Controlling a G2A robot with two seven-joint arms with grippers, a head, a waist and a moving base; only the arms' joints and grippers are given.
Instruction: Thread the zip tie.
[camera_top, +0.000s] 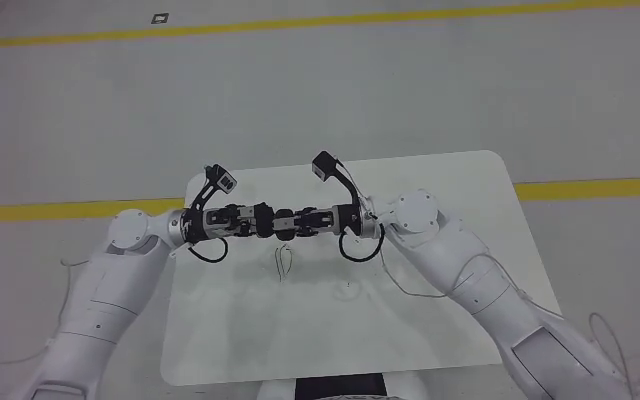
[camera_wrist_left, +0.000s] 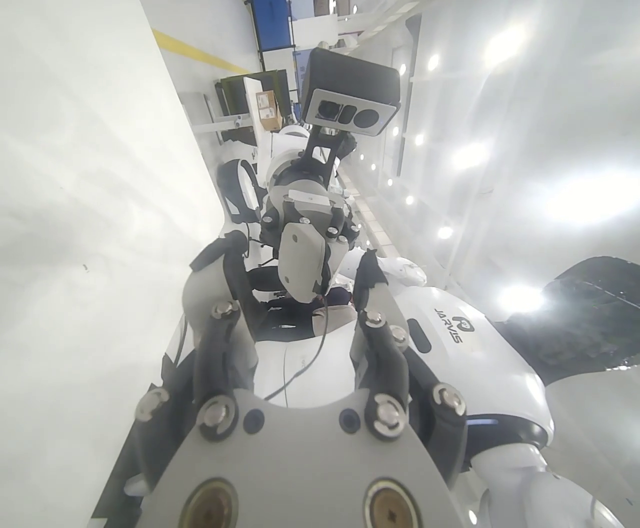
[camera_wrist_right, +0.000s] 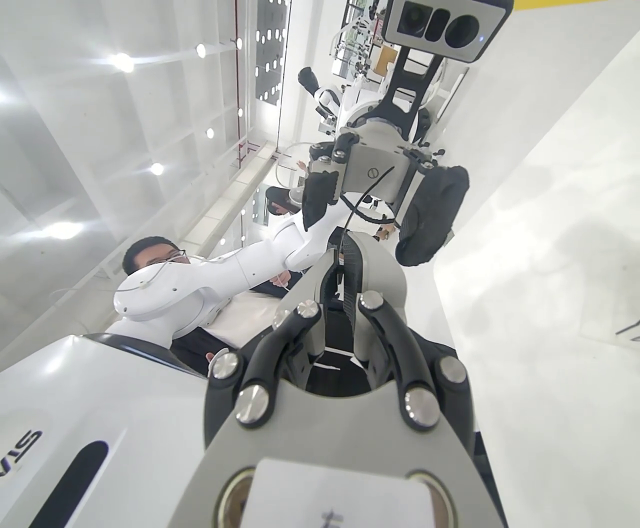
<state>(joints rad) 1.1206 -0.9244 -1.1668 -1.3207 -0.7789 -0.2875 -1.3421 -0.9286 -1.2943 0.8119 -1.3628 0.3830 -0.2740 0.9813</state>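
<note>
My right gripper (camera_wrist_right: 344, 247) is shut on a thin black zip tie (camera_wrist_right: 356, 204), whose free end arcs toward the left gripper (camera_wrist_right: 372, 210). That gripper stands open, with its black pads (camera_wrist_right: 430, 215) on either side of the strap's tip. In the left wrist view the left gripper (camera_wrist_left: 300, 255) is open around the nose of the right gripper (camera_wrist_left: 312, 295), and the zip tie (camera_wrist_left: 321, 336) trails out from it. From the top, the left gripper (camera_top: 268, 221) and right gripper (camera_top: 292, 222) meet tip to tip above the white table (camera_top: 450, 200).
Thin dark strands (camera_top: 283, 262) lie on the table just in front of the grippers. The table's rounded edge (camera_wrist_left: 220, 220) runs close beside both arms. Bare tabletop spreads to the right and toward the front.
</note>
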